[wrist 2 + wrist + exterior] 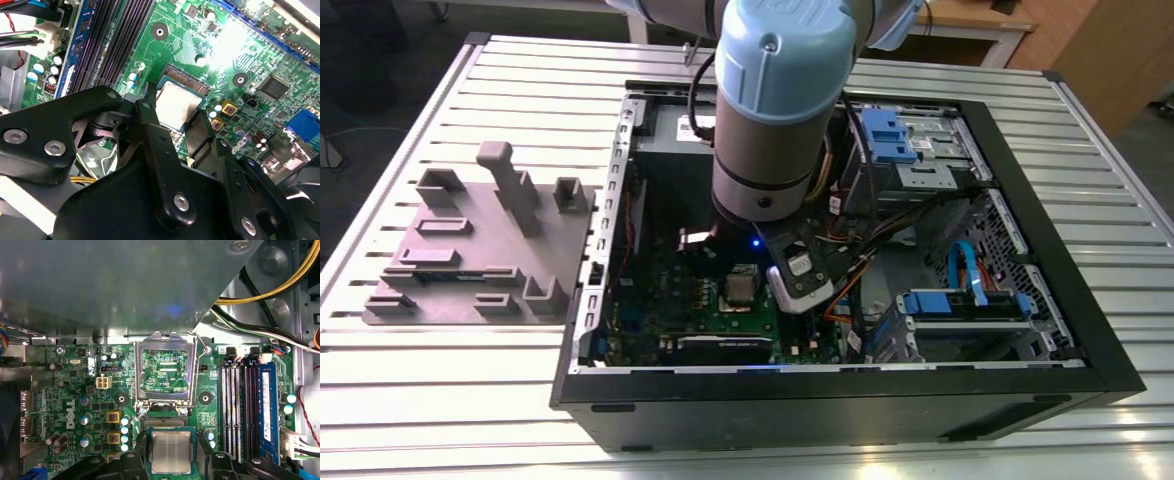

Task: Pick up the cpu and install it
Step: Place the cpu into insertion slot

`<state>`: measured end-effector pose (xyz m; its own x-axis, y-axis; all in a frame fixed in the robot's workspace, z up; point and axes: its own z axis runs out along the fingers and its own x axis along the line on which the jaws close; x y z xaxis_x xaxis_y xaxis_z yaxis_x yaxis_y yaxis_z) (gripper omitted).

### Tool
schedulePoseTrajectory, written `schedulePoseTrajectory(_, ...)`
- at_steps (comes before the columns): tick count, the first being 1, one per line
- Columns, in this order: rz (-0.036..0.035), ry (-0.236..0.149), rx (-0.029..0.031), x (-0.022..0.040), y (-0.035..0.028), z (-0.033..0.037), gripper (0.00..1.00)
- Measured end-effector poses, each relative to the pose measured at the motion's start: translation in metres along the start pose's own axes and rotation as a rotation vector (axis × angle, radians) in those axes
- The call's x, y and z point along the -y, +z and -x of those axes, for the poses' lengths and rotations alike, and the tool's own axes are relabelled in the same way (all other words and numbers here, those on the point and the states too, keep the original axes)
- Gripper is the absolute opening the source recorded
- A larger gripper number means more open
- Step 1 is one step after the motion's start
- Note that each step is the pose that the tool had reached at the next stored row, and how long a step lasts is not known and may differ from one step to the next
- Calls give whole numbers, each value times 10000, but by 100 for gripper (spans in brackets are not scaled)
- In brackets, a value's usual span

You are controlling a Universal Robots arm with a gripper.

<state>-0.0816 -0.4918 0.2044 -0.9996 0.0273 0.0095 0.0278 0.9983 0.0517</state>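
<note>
Fingers (150,112) of your gripper (171,446) are drawn in narrow on the cpu (171,452), pressing two opposite edges. You hold it flat at the open socket (165,422) on the motherboard (75,385). A strip of contacts shows past one edge, and you can't tell whether the chip is seated. The load plate (165,372) stands flipped up, with memory sticks (242,405) nearby. Your arm (774,110) reaches down into the open case (854,400) on the slatted table (454,380). A grey fixture block (480,250) sits beside the case, on the exterior view's left.
</note>
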Motion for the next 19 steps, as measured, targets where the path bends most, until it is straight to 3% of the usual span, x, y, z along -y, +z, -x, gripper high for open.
schedulePoseTrajectory(6,0,-65,-3,4,10,0,47)
schedulePoseTrajectory(19,-1,-72,-13,9,98,-29,47)
